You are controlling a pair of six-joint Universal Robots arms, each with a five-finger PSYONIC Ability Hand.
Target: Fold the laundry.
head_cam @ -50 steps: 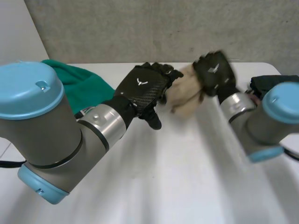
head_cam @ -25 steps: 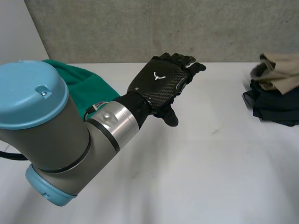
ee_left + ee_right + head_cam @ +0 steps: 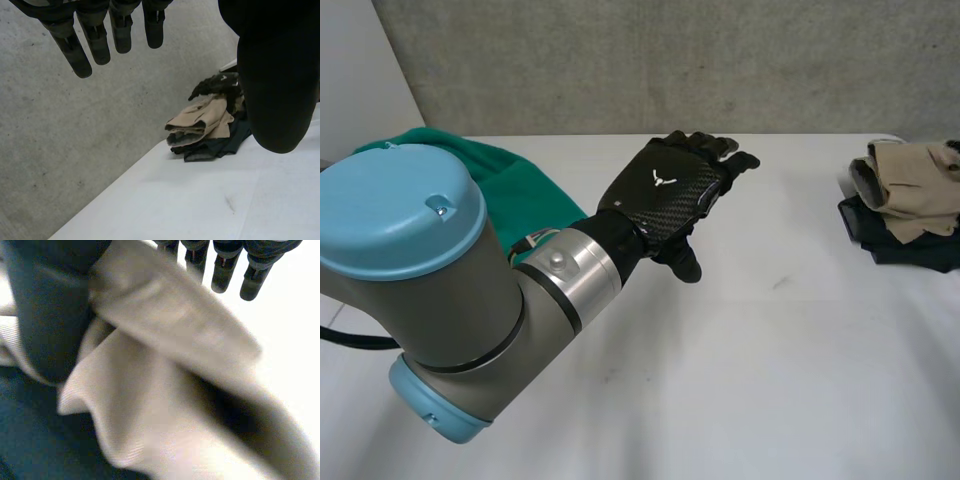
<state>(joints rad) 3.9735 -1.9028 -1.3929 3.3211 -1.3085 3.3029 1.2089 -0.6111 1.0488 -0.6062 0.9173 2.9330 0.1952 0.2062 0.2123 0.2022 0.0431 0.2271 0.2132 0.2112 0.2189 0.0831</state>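
Two garments stacked: the beige garment (image 3: pixel 905 185), over mid-worktop (image 3: pixel 770 380) a second ago, now tops the dark garment (image 3: pixel 920 255). The left robot hand (image 3: pixel 665 190) is released; so is the right robot hand (image 3: pixel 220 82).

The flat white table (image 3: pixel 770 380) is plain, and the rough grey concrete wall (image 3: pixel 670 60) behind it is faintly mottled. The crumpled teal-green cloth (image 3: pixel 525 190) is one solid colour. So is the folded beige ribbed garment (image 3: pixel 910 185), which lies on a dark navy, almost black bundle of fabric (image 3: pixel 905 250). The black left hand (image 3: pixel 665 195) shows a fine carbon-weave check and a small white emblem, and its grey metal arm (image 3: pixel 450 300) has a light-blue cap.
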